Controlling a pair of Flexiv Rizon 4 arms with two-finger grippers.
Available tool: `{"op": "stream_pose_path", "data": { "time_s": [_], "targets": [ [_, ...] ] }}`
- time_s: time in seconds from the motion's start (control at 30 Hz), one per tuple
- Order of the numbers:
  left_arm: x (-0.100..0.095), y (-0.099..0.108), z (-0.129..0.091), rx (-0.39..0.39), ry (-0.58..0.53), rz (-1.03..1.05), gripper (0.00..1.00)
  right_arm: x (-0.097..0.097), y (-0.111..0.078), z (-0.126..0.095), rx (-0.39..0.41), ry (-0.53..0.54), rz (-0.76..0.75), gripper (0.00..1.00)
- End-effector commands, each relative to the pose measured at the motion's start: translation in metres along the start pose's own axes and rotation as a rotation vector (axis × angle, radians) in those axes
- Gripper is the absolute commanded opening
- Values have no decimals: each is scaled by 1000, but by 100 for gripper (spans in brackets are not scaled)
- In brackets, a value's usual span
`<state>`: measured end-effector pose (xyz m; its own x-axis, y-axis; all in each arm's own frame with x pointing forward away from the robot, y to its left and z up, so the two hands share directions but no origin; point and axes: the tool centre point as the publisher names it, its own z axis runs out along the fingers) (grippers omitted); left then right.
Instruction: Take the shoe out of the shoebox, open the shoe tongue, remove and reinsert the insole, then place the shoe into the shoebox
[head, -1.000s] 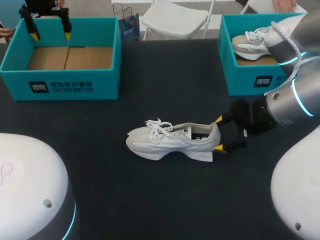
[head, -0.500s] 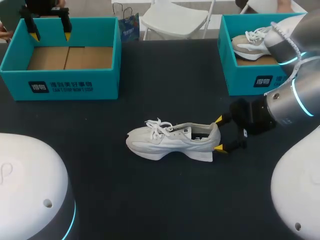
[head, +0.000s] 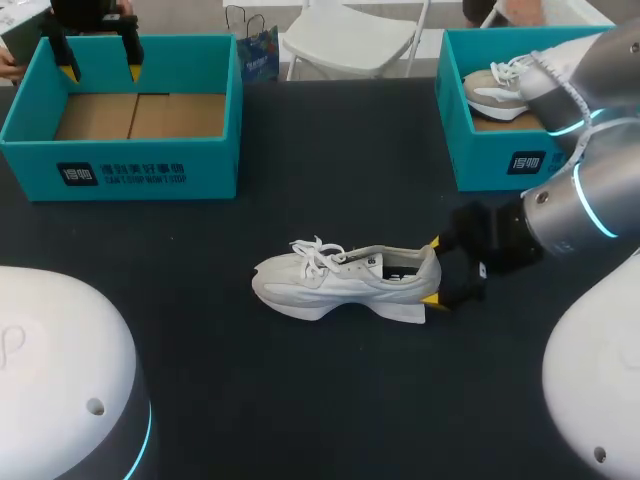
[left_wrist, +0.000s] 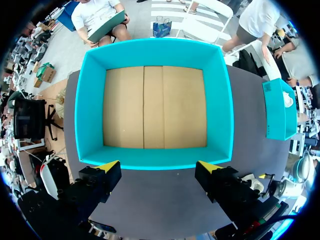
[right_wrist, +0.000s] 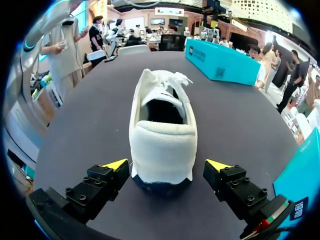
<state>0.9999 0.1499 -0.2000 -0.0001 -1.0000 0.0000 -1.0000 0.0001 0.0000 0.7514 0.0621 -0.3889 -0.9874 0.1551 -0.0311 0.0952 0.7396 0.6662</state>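
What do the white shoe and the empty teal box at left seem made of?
The white shoe: likely fabric or soft synthetic upper, matte, with woven laces and a padded heel collar. The shoebox: cardboard, teal printed walls, bare brown flaps on its floor.

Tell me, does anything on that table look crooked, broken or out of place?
Nothing stands out. The white lace-up sneaker stands upright on its sole on the black table, looking intact, and the right gripper sits open around its heel.

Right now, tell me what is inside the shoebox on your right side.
A white and beige shoe lies in the right shoebox on brown cardboard. My right arm covers its heel end and the box's far corner, so anything there is hidden.
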Motion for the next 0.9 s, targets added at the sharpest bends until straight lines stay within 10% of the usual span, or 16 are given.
{"op": "stream_pose_path", "data": {
  "time_s": [0.03,0.9],
  "targets": [
    [0,0,0,0,0,0,100,-4,-13,10,-44,965,5,100],
    [0,0,0,0,0,0,100,7,-13,44,-127,947,7,99]
  ]
}}
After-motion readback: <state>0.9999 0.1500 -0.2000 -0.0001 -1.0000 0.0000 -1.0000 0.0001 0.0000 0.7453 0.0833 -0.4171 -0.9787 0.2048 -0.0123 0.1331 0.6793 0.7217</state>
